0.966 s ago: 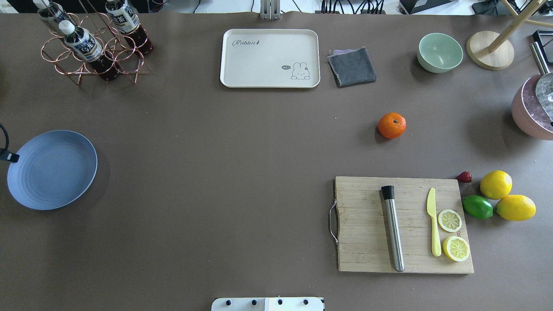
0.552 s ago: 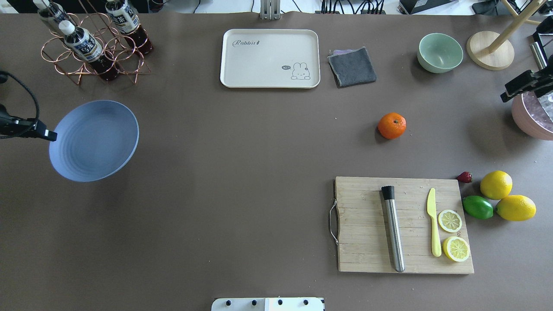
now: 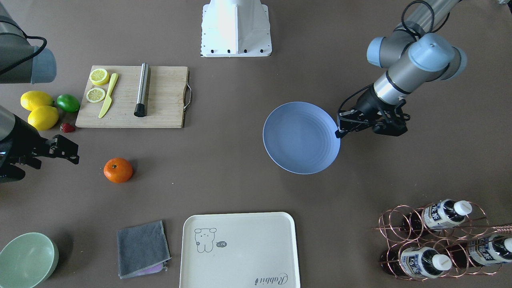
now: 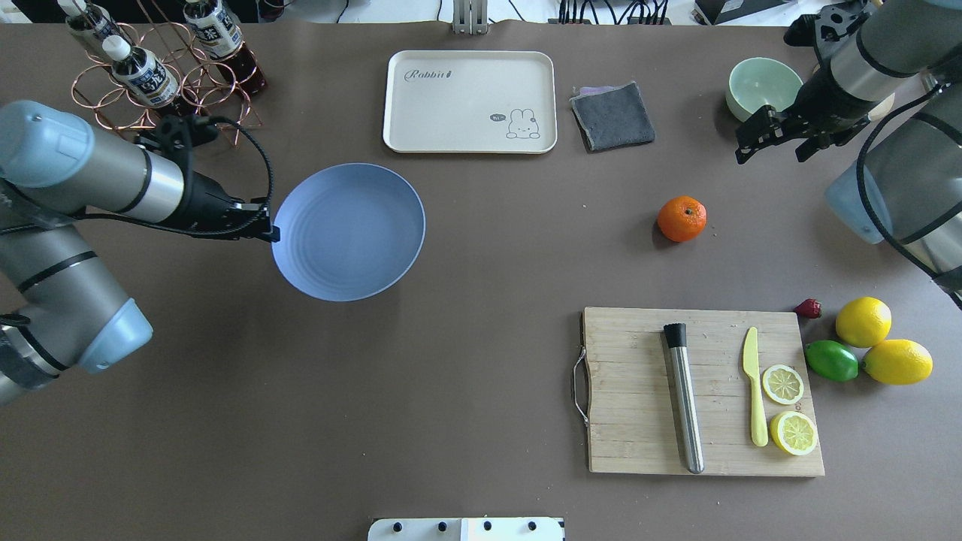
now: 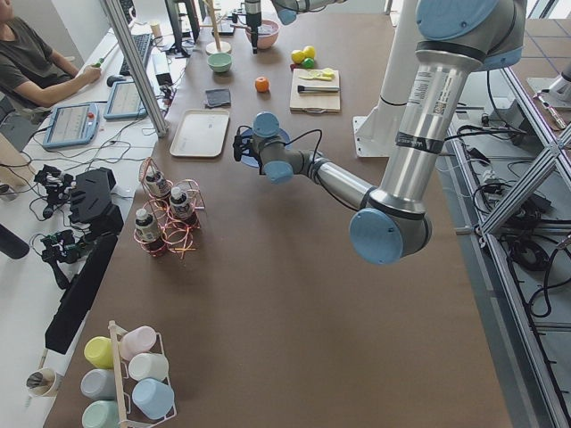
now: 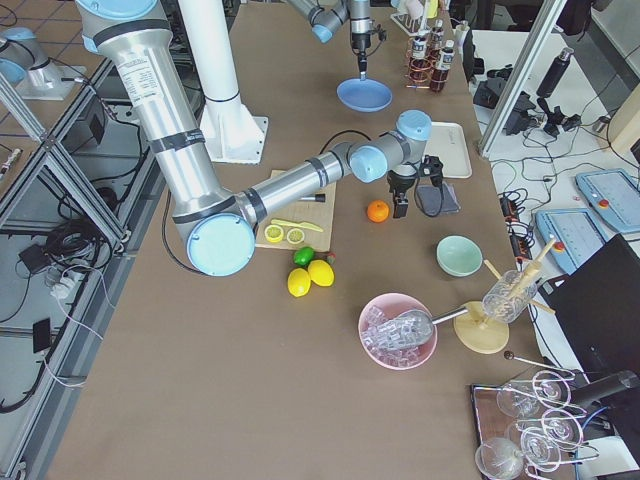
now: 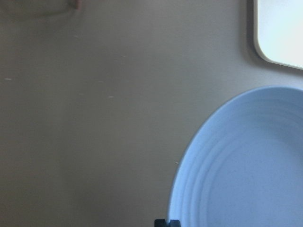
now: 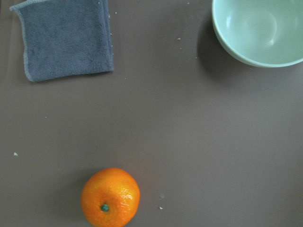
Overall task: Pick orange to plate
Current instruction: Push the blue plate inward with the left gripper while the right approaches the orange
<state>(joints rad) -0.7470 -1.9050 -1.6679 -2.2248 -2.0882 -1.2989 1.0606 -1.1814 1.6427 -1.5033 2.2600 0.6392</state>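
The orange [image 4: 682, 218] lies alone on the brown table, right of centre, but left of centre in the front view [image 3: 118, 170] and low in the right wrist view [image 8: 110, 197]. My right gripper [image 4: 770, 154] hangs open and empty above the table, behind and to the right of the orange, beside the green bowl. The blue plate [image 4: 348, 231] hangs just above the table left of centre, apart from the orange. My left gripper [image 4: 270, 234] is shut on its left rim, and the plate fills the left wrist view's lower right [image 7: 246, 165].
A cream tray [image 4: 470, 101], a grey cloth [image 4: 612, 115] and a pale green bowl [image 4: 765, 90] line the far side. A cutting board [image 4: 639, 391] with muddler, knife and lemon slices sits near right, two lemons and a lime [image 4: 831, 360] beside it. A bottle rack [image 4: 161, 79] stands far left.
My left arm has carried the plate from the table's left edge rightward toward the middle. My right arm has come in from the right edge to a spot near the green bowl.
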